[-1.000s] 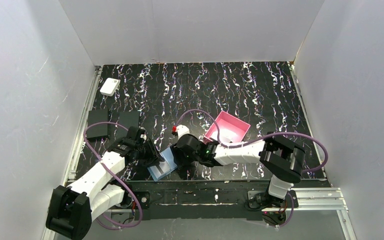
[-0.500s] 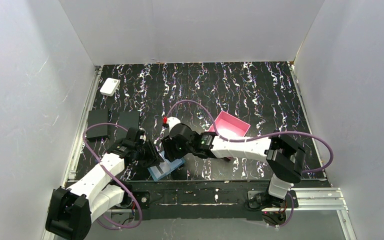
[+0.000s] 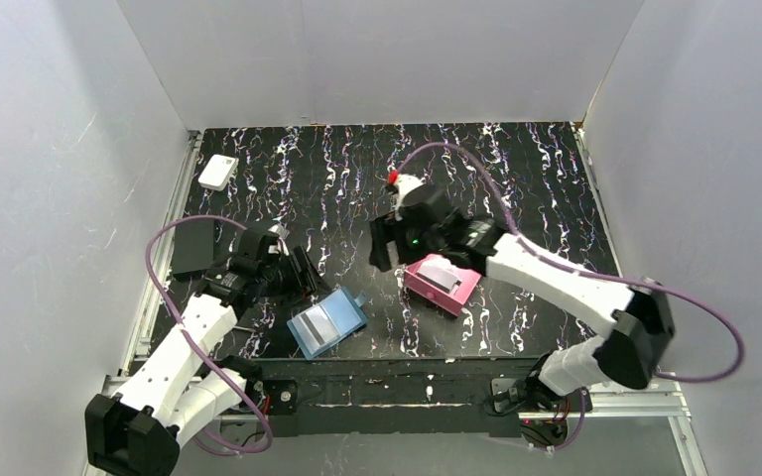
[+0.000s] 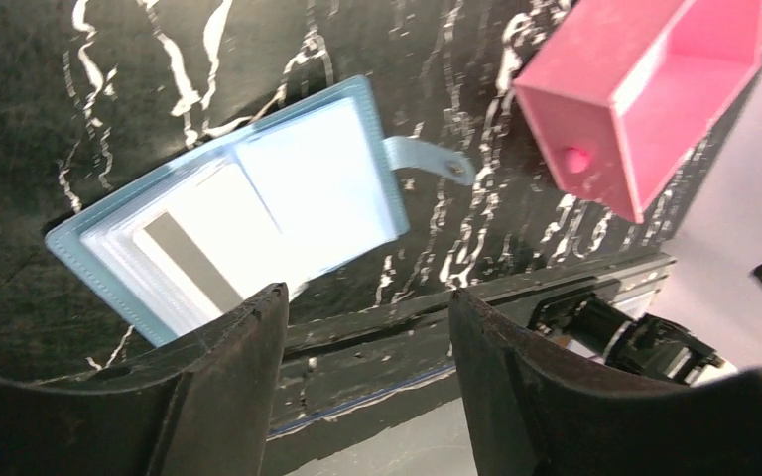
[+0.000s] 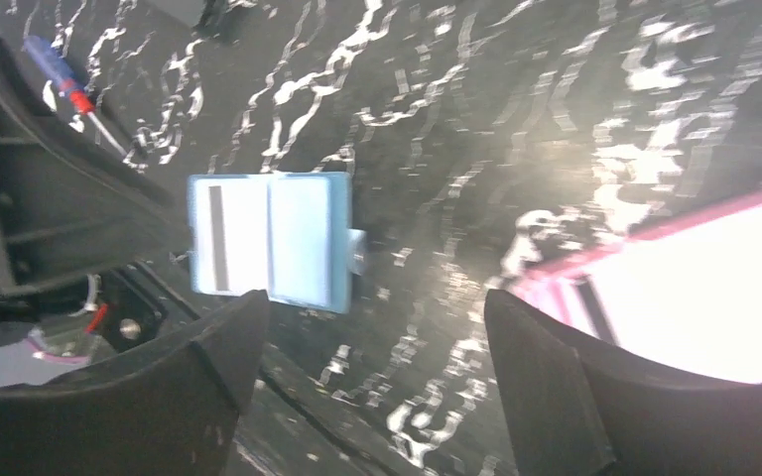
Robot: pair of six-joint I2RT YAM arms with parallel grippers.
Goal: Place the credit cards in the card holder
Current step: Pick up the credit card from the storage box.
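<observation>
Left gripper (image 4: pixel 367 309): fingers apart, nothing between them, held over the table's near edge, left of centre. Right gripper (image 5: pixel 372 307): fingers wide apart, empty, raised above the table's middle.

The card holder (image 3: pixel 325 322) lies open and flat beside the near edge, just right of the left gripper. One credit card (image 4: pixel 208 238), white with a grey stripe, sits in its left half. The pink tray (image 3: pixel 444 283) stands near on the right, not touching, with a pale flat item inside.

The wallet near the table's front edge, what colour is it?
The wallet is teal-blue, paler inside; clearest in the left wrist view.
</observation>
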